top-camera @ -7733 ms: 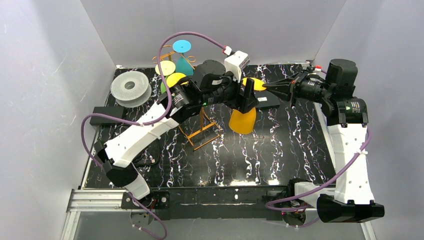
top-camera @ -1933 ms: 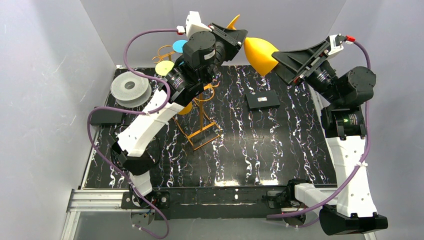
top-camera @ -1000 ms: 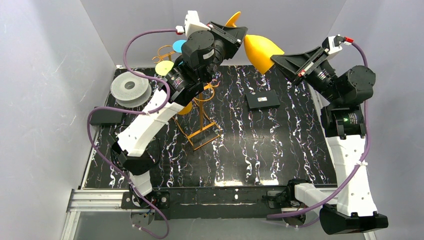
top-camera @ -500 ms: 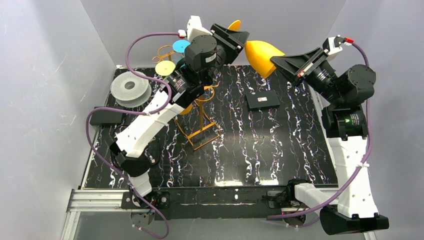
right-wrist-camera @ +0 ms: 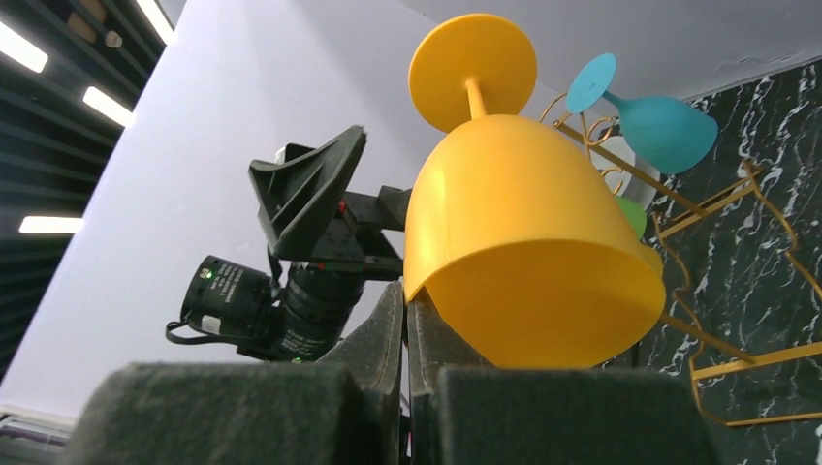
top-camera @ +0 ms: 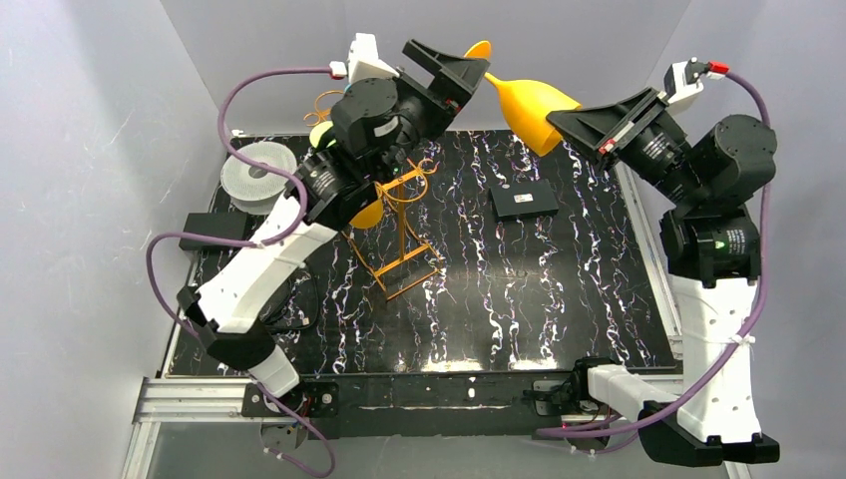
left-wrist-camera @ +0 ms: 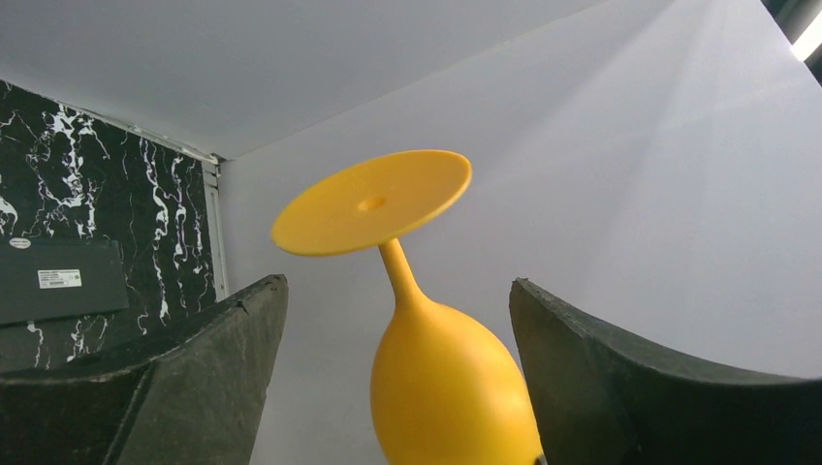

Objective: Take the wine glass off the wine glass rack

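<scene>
Three grey walls point(top-camera: 90, 150) round blk-marble table point(top-camera: 519, 289), wine glass point(top-camera: 534, 108) aloft.

a robotics lab test cell: white panel walls point(top-camera: 90, 150) box in a black marble-patterned table point(top-camera: 559, 289); a left arm point(top-camera: 269, 269) and right arm point(top-camera: 713, 329) stand at its near edge; strip lights point(right-wrist-camera: 24, 48) overhead.

Wine glass point(left-wrist-camera: 451, 387): bowl cut off by bottom edge, left wrist view.
Rack point(top-camera: 402, 239): top hidden behind left arm point(top-camera: 289, 254), overhead view.
</scene>
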### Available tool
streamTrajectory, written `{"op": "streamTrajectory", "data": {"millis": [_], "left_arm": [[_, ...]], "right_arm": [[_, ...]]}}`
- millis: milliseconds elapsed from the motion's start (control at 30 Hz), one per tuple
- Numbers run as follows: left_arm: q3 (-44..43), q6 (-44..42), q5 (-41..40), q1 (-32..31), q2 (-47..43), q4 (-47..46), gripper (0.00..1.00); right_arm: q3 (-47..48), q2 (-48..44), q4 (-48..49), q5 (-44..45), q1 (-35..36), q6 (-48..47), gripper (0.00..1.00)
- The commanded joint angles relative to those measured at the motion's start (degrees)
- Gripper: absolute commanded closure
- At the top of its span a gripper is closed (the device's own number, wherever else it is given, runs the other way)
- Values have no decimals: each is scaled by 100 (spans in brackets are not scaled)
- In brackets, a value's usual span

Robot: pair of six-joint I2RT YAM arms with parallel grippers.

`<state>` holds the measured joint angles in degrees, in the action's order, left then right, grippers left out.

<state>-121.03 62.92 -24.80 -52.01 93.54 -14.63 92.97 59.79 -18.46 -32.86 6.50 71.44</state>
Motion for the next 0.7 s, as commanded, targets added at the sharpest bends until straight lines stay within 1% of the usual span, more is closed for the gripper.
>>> {"op": "streamTrajectory", "data": {"millis": [0,167,267,367,433,533,667], "left_arm": [[130,-406,198,14,-610,-287,14],[486,-1037,422,13,-1200,-110,13],[817,-1486,503,23,-1608,-6,14],[947,-1993,623,23,-1971,222,14],[891,-2427,695,21,-2157,505,14],[572,-3050,684,23,-2353,1329,14],[373,-3678,593,18,-2664,2070,16]], "right_arm": [[783,232,-771,124,9,-824,99],[1629,534,-1875,269,9,-1600,99],[2110,767,-2638,350,9,-1992,99],[2615,1027,-3475,536,12,-2393,99],[3034,1229,-4107,706,9,-2699,99],[3562,1531,-5011,885,16,-3084,99],[3637,1726,-5879,1082,22,-3387,99]]}}
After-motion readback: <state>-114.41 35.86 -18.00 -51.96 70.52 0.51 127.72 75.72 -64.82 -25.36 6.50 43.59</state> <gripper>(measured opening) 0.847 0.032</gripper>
